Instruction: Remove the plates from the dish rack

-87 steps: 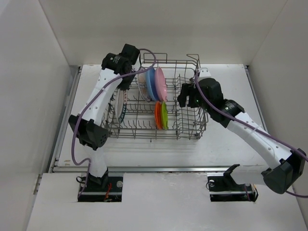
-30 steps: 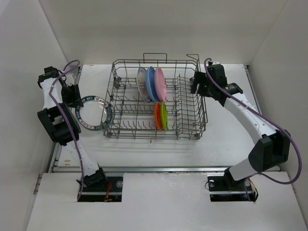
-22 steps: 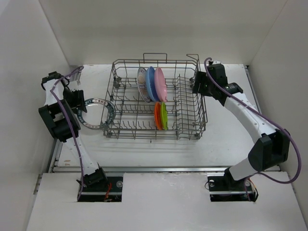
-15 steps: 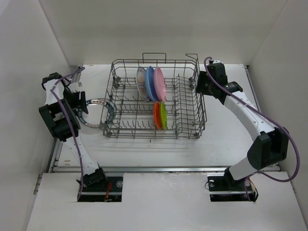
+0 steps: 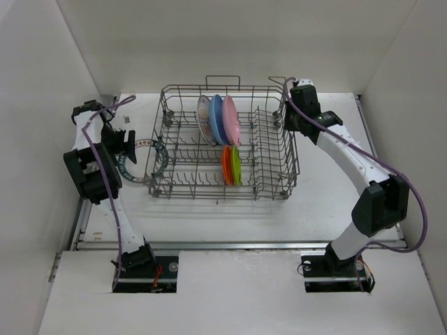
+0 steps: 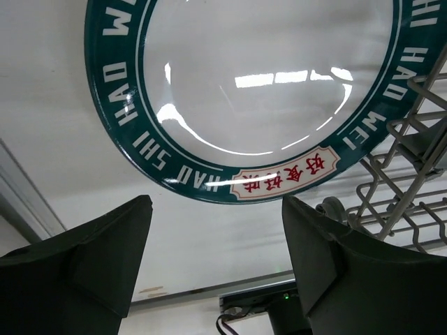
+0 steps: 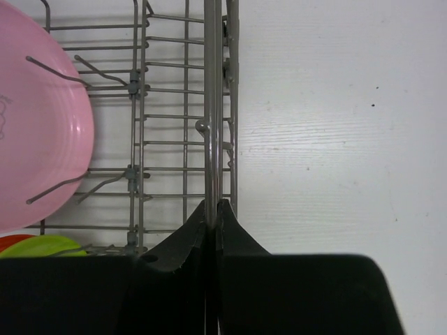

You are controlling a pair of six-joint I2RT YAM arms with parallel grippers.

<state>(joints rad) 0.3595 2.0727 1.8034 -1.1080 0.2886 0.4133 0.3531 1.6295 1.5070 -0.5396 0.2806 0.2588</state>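
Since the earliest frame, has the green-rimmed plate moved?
Yes. The plate went left: out of the rack's left side onto the table just outside its left wall, under the open left end effector.

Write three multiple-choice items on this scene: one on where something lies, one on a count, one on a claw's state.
1. Where is the green-rimmed plate?
A) flat on the table, left of the dish rack
B) standing in the rack
C) held in the right claw

2. How many plates stand in the rack?
A) three
B) five
C) seven

3. What is the right claw doing?
A) hanging open over the table
B) shut on the rack's right rim wire
C) gripping a plate

Answers:
1 A: it lies flat by the rack's left wall, under the open left claw.
2 B: the white patterned plate, blue plate, pink plate, orange plate and lime-green plate.
3 B: the right wrist view shows its fingers pinched on the wire.
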